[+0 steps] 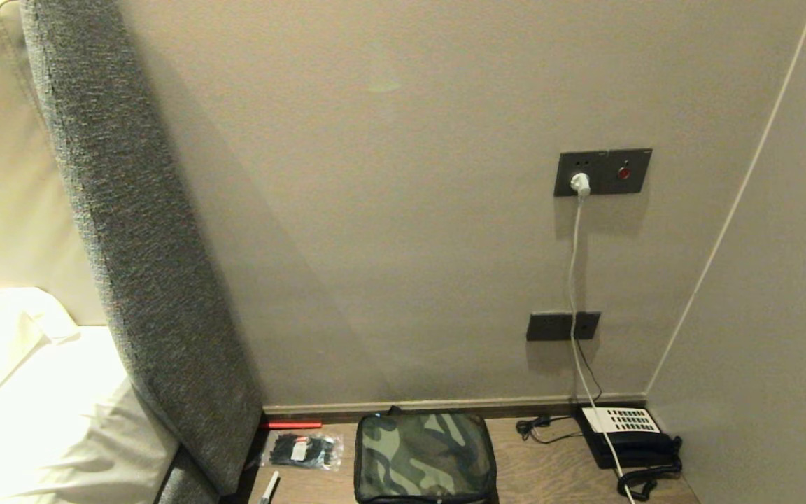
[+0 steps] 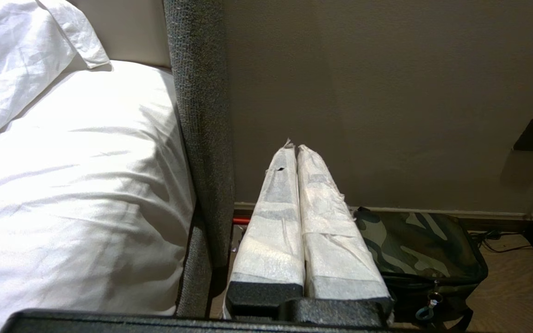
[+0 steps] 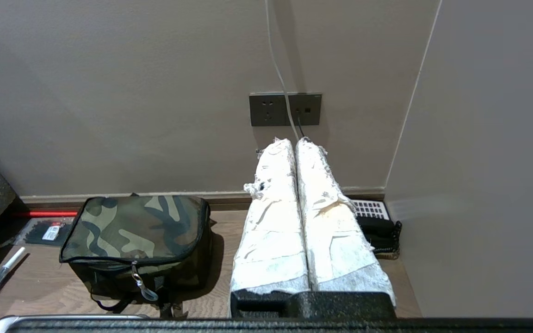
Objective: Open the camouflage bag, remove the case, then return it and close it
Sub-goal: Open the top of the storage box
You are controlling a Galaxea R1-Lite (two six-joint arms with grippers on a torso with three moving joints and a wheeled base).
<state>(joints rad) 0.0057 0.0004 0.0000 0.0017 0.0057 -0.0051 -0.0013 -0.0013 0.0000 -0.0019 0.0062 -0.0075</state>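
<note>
The camouflage bag [image 1: 424, 456] sits zipped shut on the wooden worktop [image 1: 543, 469], its back edge close to the wall's skirting; there is one bag, and its zipper pull [image 3: 142, 286] hangs at the front face toward the robot. The case is not visible, and I judge it to be inside the closed bag. Nothing of the task looks begun, so the step in hand is the first one, opening the bag. That next move calls for bringing a hand down to the zipper pull, pinching it, and running it around the lid edge, probably while the other hand steadies the soft body so it does not slide. The left hand [image 2: 297, 149] hangs above the worktop on the bed side of the bag, its two taped fingers pressed together and holding nothing. The right hand [image 3: 295, 142] hangs above the worktop on the bag's far side from the bed, toward the telephone, fingers likewise pressed together and empty. Just beside the bag on the bed side lies one clear packet of black ties [image 1: 301, 450], with one red stick [image 1: 291, 424] behind it at the skirting. Well apart from the bag on the other side sits one black telephone [image 1: 627, 435] in the corner. Above the bag, two socket plates are on the wall, the upper one [image 1: 602, 171] with a white plug.
</note>
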